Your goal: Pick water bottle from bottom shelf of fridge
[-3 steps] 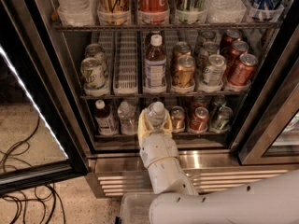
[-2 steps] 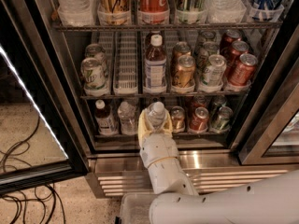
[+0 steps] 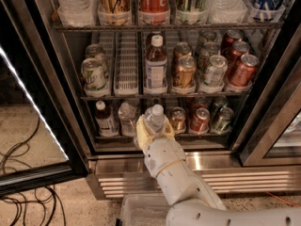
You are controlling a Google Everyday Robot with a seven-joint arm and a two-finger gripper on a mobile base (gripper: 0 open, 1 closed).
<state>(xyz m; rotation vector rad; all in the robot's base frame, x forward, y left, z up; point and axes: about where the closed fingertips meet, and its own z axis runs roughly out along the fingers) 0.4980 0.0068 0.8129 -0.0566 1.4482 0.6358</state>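
the fridge [image 3: 235, 178] stands open. on its bottom shelf [image 3: 207, 135], toward 6 o'clock, the gripper [image 3: 154, 127] has its fingers [image 3: 141, 132] clamped round the water bottle [image 3: 156, 117]. the grasp looks made; lifting it out remains.

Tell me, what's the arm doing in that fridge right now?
Status: gripper at bottom shelf front, shut on water bottle. Bottle upright. Another clear bottle left, can right, close beside.

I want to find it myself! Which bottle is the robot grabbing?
Look in the fridge, on the bottom shelf. At its front middle stands the water bottle: clear, white-capped, and the only one held by the yellow pincer.
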